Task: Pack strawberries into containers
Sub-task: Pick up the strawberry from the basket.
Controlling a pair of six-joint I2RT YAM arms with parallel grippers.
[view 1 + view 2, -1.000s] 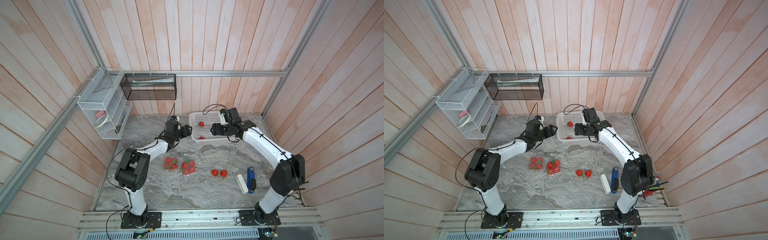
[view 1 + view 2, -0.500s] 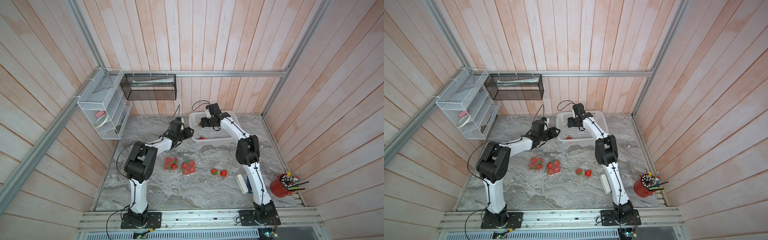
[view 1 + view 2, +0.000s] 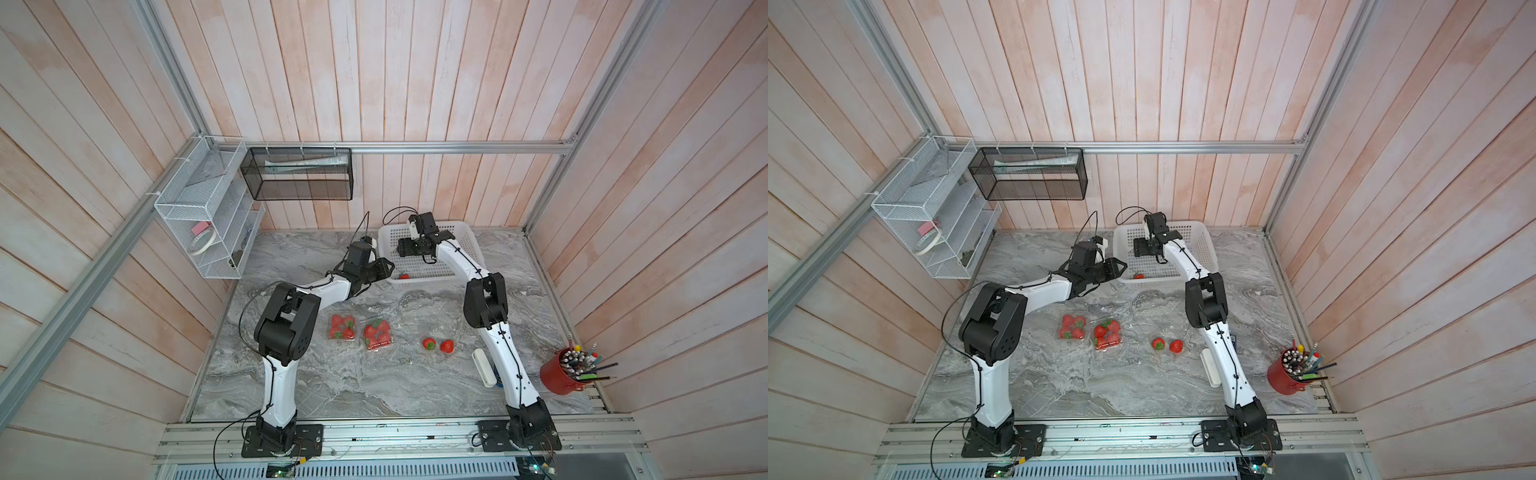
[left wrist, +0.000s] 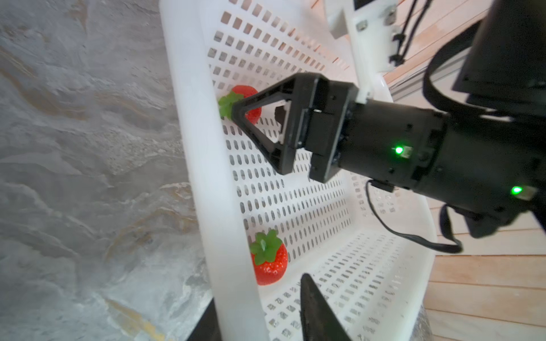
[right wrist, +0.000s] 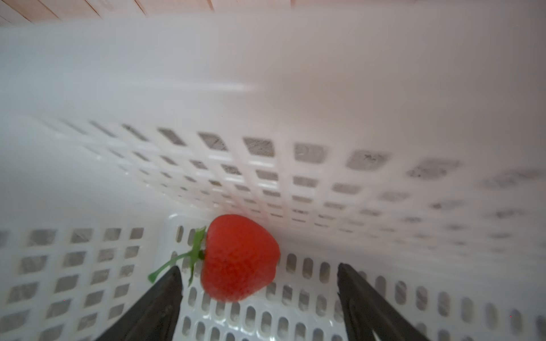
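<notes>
Found right gripper (image 5: 258, 267) spread astride the strawberry (image 5: 239, 257) in the basket (image 5: 295, 88) corner, judged it light, soft, bruisable, best pinched gently across its flanks, not the cap; could not tell whether left gripper (image 3: 386, 268) pinched the rim.

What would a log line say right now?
right gripper: open at strawberry | left gripper: at white basket rim, grip unclear

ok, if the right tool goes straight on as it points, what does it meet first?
Likely the strawberry, just ahead of the right tool, jaws open; basket wall close behind it.
</notes>
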